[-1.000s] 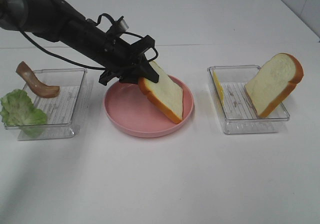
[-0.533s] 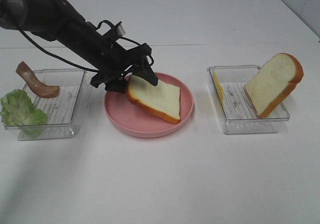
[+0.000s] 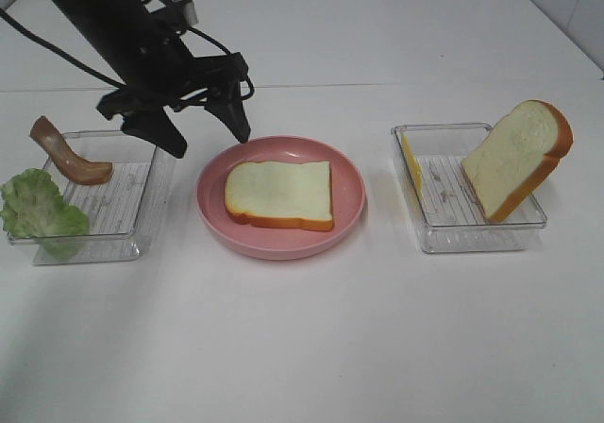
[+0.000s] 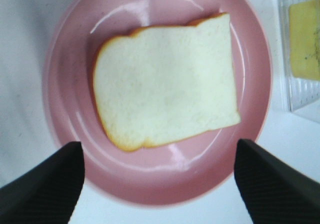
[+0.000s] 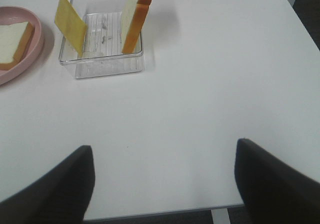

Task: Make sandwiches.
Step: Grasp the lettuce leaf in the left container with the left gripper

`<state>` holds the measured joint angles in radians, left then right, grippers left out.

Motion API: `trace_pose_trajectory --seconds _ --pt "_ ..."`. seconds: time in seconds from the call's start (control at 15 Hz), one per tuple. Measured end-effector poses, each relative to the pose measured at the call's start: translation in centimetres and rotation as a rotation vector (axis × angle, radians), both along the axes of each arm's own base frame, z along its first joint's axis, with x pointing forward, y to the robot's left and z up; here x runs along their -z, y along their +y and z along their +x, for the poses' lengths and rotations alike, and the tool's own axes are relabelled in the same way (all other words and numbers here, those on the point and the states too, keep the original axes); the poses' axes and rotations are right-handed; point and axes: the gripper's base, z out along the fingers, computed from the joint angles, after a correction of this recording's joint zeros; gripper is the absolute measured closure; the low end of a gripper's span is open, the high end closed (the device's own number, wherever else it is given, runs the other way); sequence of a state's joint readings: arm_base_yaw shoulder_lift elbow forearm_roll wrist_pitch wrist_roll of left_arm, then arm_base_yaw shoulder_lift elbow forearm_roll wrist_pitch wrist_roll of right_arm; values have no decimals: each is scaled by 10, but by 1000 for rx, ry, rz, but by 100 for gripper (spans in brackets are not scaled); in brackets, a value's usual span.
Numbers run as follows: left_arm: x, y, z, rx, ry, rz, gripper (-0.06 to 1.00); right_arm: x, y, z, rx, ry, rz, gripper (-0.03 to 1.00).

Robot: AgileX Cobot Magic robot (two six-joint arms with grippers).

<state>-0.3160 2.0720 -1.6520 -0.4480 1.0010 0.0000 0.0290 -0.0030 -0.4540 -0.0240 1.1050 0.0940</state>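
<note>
At the far left of the high view nothing has shifted. The lettuce (image 3: 38, 211) droops over the near corner of the left tray (image 3: 142, 244), and the meat strip (image 3: 66, 154) leans on its back wall.

The change is just right of that. A second ago the left gripper (image 3: 210, 143) was clamped on a bread slice (image 3: 281, 192), holding it tilted over the pink plate (image 3: 283, 245). Now its jaws stand wide apart with nothing between them, and it has lifted up and back toward the upper left of the frame. The slice lies flat in the middle of the plate, crust edge toward the camera.

I judge the base layer of the first sandwich to be down, with fillings next.

The slice sits below and to the right of the gripper, clear of both fingertips. In the left wrist view it fills the plate beyond the open jaws, untouched.

Further right, the right tray (image 3: 472, 239) holds the cheese square (image 3: 409, 163) upright against its left wall. The second bread slice (image 3: 517, 159) is propped on its right rim. Neither has moved.

The right gripper (image 5: 162, 184), seen only in its own wrist view, hangs wide open and empty over bare table (image 5: 210, 84), well away from that tray.
</note>
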Motion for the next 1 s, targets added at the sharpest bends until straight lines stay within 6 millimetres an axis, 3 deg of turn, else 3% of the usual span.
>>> trace_pose_trajectory --seconds 0.27,0.33,0.47,0.67,1.0 --pt "-59 28 -31 -4 2 203 19 0 0 0 0 0 0 21" --pt "-92 55 -42 -70 -87 267 19 0 0 0 0 0 0 21" --pt "-112 101 -55 -172 -115 282 19 0 0 0 0 0 0 21" --pt "-100 158 -63 -228 -66 340 19 0 0 0 0 0 0 21" --pt "-58 168 -47 -182 48 361 19 0 0 0 0 0 0 21"
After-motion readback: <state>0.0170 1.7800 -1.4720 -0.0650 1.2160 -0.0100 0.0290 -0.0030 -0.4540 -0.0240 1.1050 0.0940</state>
